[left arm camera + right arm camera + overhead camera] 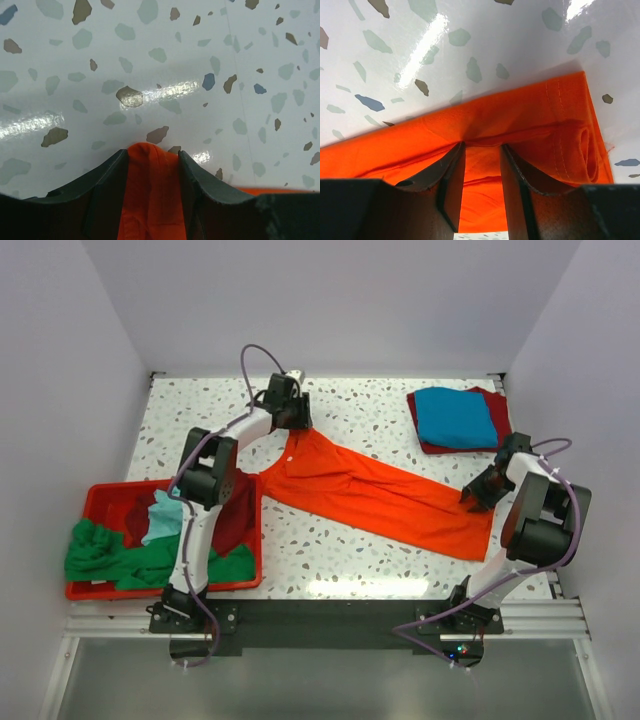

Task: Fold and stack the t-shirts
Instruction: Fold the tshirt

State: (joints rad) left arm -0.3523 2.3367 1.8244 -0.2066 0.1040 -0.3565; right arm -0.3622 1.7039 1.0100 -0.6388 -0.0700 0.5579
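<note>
Presently, left jaws and right jaws are still part open at opposite ends of the orange t-shirt [380, 495]; folding step, next probably bringing ends together.

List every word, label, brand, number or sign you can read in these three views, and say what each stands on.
No text can be read in any view.
The orange t-shirt is plain, with no print.
The folded blue t-shirt is plain.
The red bin shows no label.
</note>
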